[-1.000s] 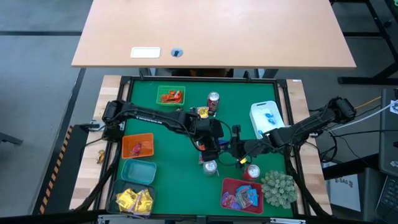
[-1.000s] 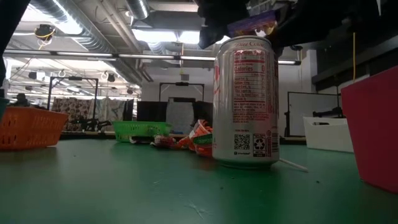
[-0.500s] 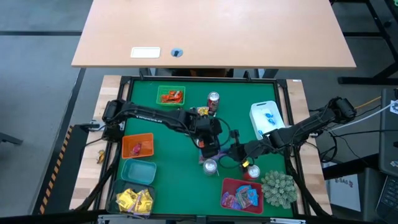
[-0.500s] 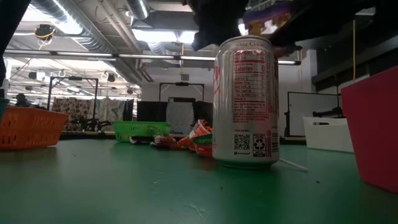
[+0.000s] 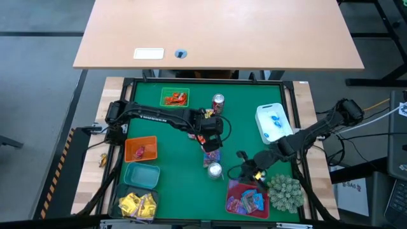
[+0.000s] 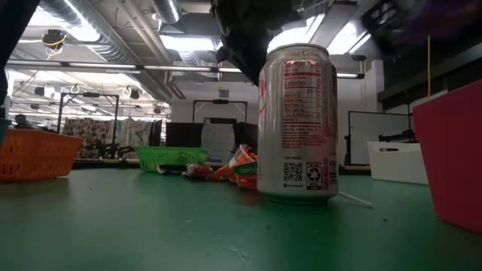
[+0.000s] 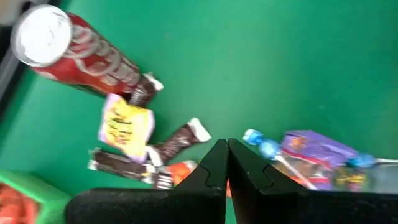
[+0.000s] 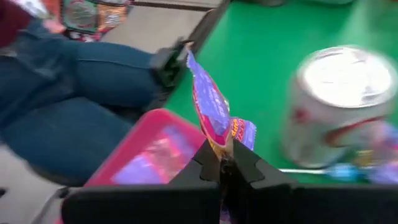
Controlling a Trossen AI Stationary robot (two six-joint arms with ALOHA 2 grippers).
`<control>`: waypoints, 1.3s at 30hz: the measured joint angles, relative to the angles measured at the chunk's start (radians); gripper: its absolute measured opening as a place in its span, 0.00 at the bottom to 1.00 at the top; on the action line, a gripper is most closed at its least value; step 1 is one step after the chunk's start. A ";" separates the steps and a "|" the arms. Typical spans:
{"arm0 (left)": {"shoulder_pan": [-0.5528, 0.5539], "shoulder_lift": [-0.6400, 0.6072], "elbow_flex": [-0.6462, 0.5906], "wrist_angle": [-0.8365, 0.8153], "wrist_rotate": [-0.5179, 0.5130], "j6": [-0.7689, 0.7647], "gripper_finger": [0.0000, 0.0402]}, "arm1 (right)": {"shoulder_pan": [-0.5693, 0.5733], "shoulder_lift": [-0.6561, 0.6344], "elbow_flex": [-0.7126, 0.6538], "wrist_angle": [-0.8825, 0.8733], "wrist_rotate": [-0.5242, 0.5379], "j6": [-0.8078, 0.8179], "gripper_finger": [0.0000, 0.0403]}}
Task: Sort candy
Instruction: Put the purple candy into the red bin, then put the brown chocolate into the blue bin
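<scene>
Here, along the green table's (image 5: 191, 175) left edge, stand an orange basket (image 5: 140, 149), a teal basket (image 5: 141, 175) and, at the near left corner, a basket of yellow candy (image 5: 137, 205). A green basket (image 5: 174, 97) with orange-red sweets sits at the far edge, a red can (image 5: 218, 102) just right of it. The left gripper (image 5: 210, 144) hangs over the table's middle with its fingers (image 7: 214, 165) clenched on nothing; loose sweets lie beneath it, a yellow packet (image 7: 125, 125) and dark bars (image 7: 180, 139) beside a can (image 7: 71, 42), and a purple packet (image 7: 317, 151) on the other side. A second can (image 5: 215, 170) stands just nearer, with bare green between it and the left baskets. The right gripper (image 5: 252, 174) hovers at the far rim of the red basket (image 5: 236, 188) on the near edge, pinching a purple candy packet (image 8: 212, 110). A white basket (image 5: 267, 115) sits by the right edge; a spiky plant (image 5: 285, 193) fills the near right corner.
</scene>
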 joint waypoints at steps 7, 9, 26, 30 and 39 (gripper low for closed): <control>0.009 0.000 0.000 -0.001 -0.052 0.114 0.00 | 0.131 0.000 0.000 0.000 -0.001 0.192 0.01; 0.009 0.000 0.000 -0.003 -0.054 0.160 0.00 | 0.156 0.000 0.000 0.000 -0.001 0.263 0.01; 0.068 0.000 0.000 -0.180 -0.056 0.258 0.23 | 0.215 0.000 0.000 -0.007 0.000 0.429 0.15; 0.100 0.000 0.000 -0.247 -0.056 0.186 0.29 | 0.215 0.000 0.000 -0.010 0.000 0.429 0.26; 0.151 0.000 -0.050 -0.361 -0.050 0.099 0.30 | 0.215 0.000 0.000 -0.009 0.000 0.428 0.35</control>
